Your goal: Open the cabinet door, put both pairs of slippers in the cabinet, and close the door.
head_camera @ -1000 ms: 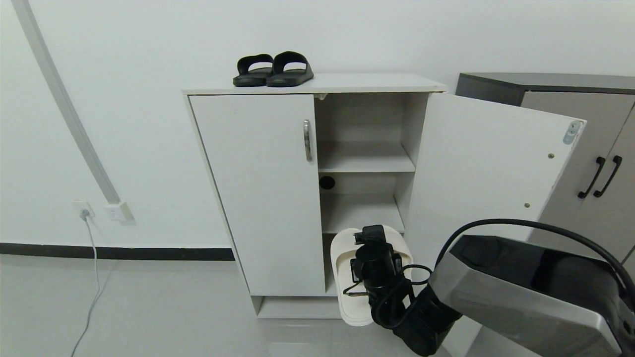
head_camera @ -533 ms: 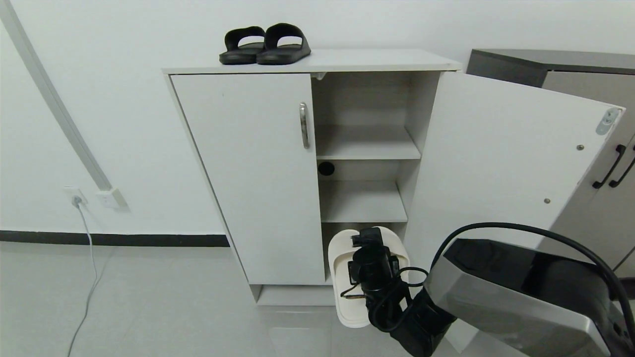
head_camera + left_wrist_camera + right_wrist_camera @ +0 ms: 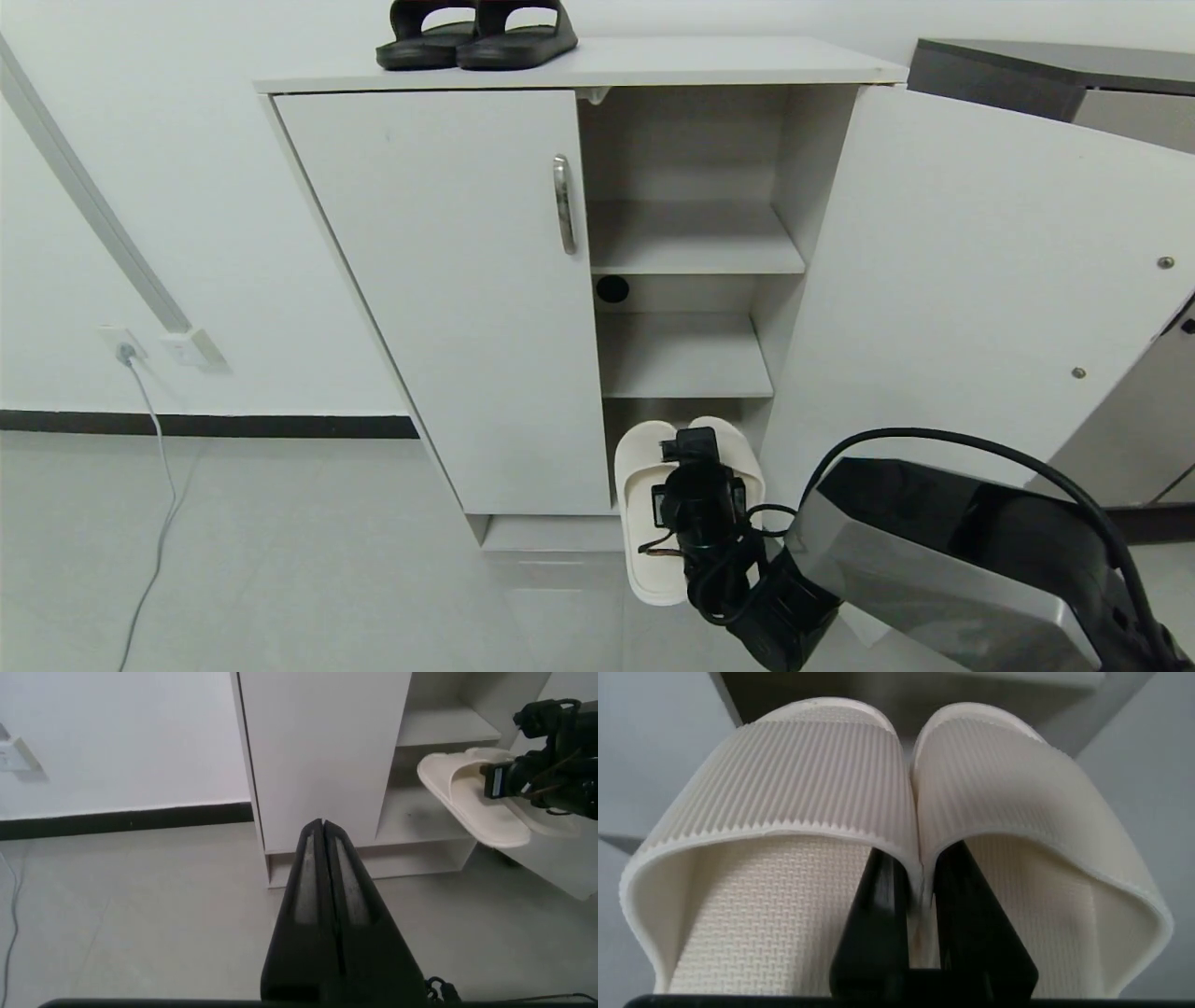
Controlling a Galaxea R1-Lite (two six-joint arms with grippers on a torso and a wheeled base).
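My right gripper [image 3: 689, 467] is shut on the inner edges of a pair of white slippers [image 3: 646, 509], holding them side by side in front of the cabinet's bottom compartment. In the right wrist view its fingers [image 3: 878, 915] pinch the two white slippers [image 3: 785, 793] together, toes toward the cabinet. The white cabinet [image 3: 448, 280] has its right door [image 3: 952, 280] swung open and its left door shut. A pair of black slippers [image 3: 476, 37] rests on the cabinet top. My left gripper [image 3: 322, 835] is shut and holds nothing, low above the floor facing the cabinet base; the white slippers [image 3: 472, 789] show beyond it.
Two bare shelves [image 3: 686, 243] sit above the bottom compartment. A grey cabinet [image 3: 1055, 84] stands to the right behind the open door. A wall socket with a cable [image 3: 126, 355] is at the left, above open grey floor.
The head view has shifted closer and downward, so the cabinet appears larger and higher. The right gripper with the white slippers has edged nearer the bottom compartment.
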